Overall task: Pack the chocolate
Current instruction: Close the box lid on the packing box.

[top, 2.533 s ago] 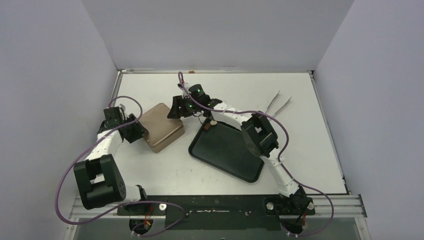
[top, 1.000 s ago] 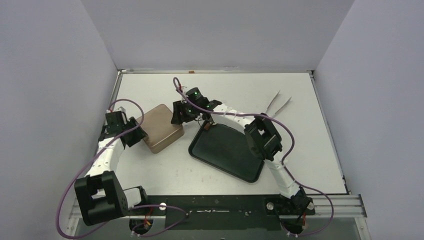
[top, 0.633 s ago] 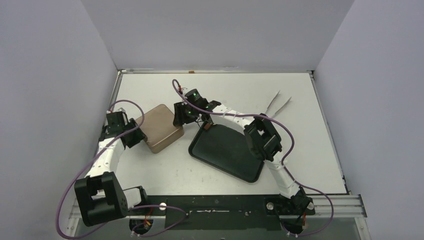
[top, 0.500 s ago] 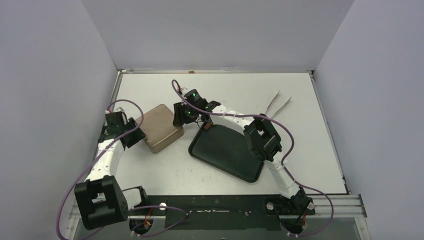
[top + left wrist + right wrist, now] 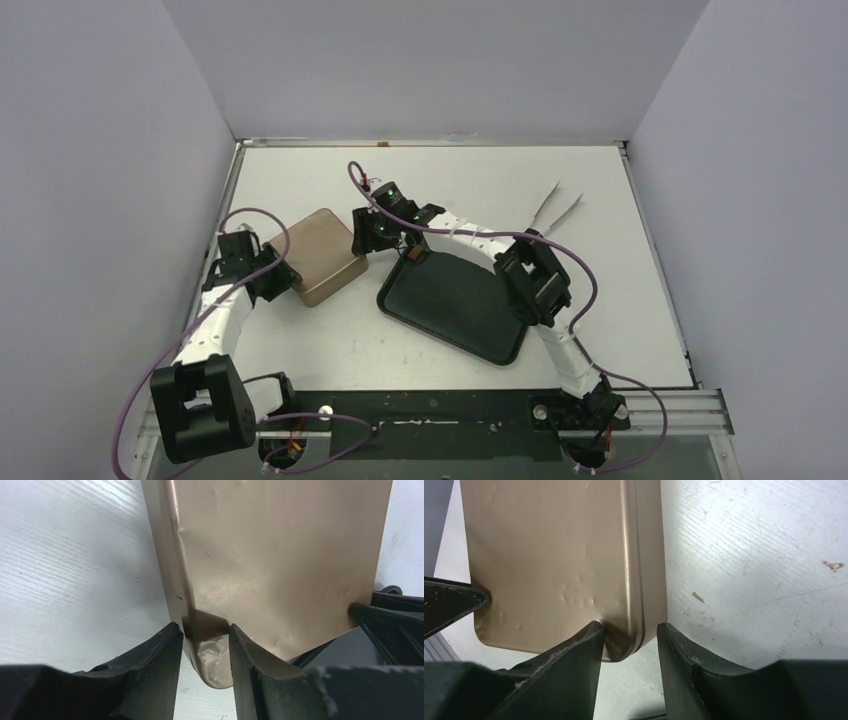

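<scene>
Tin [image 5: 322,256]: gold-brown, lid on, left of tray [image 5: 450,300]. Left claw [image 5: 202,628], now drawn nearer, pinches the tin's left corner. Right claw [image 5: 629,626] pinches its right corner. Chocolate: probably the small brown piece at the tray's back-left corner, so it isn't packed yet.

Robotics lab test cell. White table [image 5: 480,180] is boxed in on three sides by plain pale-grey panels [image 5: 420,60]. The left arm [image 5: 215,325] and right arm [image 5: 560,350] are bolted to a metal rail [image 5: 660,405] at the near edge. Purple cables [image 5: 118,405] loop loose. Wrist views show the tabletop scuffed and speckled.
</scene>
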